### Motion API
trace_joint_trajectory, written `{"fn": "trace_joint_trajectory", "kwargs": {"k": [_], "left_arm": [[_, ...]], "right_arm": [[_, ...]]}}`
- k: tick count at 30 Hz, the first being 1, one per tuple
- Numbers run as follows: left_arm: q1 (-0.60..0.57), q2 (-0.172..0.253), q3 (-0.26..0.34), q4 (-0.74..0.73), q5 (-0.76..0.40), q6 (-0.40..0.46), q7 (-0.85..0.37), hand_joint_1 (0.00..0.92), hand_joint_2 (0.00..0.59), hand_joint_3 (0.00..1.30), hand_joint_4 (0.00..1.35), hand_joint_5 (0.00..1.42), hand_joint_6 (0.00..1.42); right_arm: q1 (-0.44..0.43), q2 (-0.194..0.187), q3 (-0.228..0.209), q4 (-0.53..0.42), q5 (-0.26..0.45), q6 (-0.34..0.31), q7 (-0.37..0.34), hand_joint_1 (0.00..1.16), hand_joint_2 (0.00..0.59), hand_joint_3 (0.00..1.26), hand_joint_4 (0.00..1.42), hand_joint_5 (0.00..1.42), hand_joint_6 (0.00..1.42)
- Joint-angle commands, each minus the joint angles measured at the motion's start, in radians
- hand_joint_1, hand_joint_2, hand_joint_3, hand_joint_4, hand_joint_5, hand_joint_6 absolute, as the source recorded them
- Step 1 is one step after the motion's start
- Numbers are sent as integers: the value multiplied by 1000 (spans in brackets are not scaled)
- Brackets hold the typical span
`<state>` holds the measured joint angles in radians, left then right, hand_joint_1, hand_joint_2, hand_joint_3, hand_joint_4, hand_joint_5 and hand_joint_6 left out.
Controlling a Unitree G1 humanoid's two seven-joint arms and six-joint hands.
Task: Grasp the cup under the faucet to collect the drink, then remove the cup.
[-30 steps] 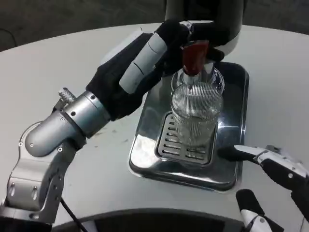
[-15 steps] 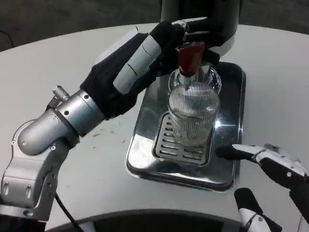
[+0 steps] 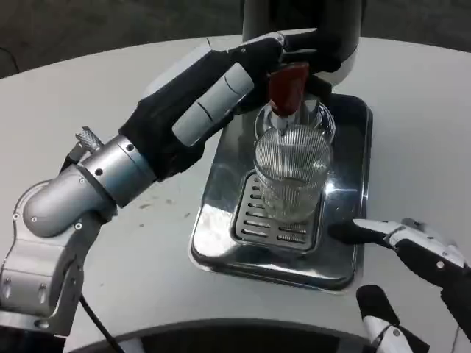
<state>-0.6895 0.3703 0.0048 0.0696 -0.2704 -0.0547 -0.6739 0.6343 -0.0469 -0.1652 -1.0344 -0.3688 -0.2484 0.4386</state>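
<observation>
Head view: I see the ribbed glass cup point(image 3: 291, 173) standing upright on the slotted grate of the steel drip tray point(image 3: 221, 220), directly under the red faucet point(image 3: 287, 84) of the dark dispenser point(image 3: 302, 29). My left hand point(image 3: 202, 103) reaches to the faucet; I cannot tell whether its fingers grip it. My right hand point(image 3: 416, 254) waits at the tray's near-right corner, fingers spread, holding nothing, above the white worktop point(image 3: 88, 95).
</observation>
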Motion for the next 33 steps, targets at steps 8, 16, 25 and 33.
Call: {"fn": "trace_joint_trajectory", "kwargs": {"k": [8,16,25,33], "left_arm": [[42,44,-28,9,80,-94,-30,59,142,221,256,340,248],[63,66,-36,2,120,-170,-25,65,144,199,270,352,261],[71,86,-39,22,170,-260,-5,65,145,195,277,354,263],[73,103,-39,58,211,-343,17,65,146,189,279,354,263]], "right_arm": [[9,7,12,-13,-15,9,-16,510,565,308,275,184,65],[8,6,16,-13,-17,11,-20,511,565,308,276,191,65],[-5,10,40,-13,-37,24,-21,511,565,309,276,194,65],[-24,7,52,-13,-48,43,-16,511,565,311,276,194,65]]}}
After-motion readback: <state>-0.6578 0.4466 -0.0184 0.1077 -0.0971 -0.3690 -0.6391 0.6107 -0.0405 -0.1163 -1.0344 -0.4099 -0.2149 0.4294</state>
